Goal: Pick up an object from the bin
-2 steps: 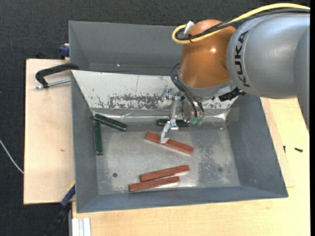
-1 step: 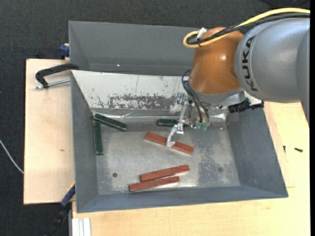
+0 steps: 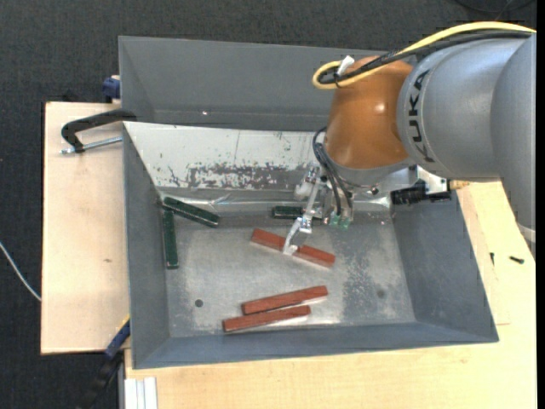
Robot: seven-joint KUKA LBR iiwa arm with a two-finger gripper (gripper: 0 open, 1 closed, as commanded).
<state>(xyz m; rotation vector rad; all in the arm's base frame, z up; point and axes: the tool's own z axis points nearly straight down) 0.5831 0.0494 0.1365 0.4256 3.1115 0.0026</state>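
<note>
My gripper (image 3: 293, 245) hangs low in the middle of the bin, under the orange wrist cover. Its tip is over the middle of a red-brown flat bar (image 3: 318, 256) that lies slanted on the bin floor and sticks out on both sides of it. Whether the tip touches the bar I cannot tell. A short dark green bar (image 3: 286, 212) lies just behind the gripper, by the back wall.
Two more red-brown bars (image 3: 285, 299) (image 3: 266, 318) lie side by side near the front wall. Two dark green bars, one upright (image 3: 171, 238) and one slanted (image 3: 191, 211), lie at the left. The arm reaches in from the right over the bin's back right corner.
</note>
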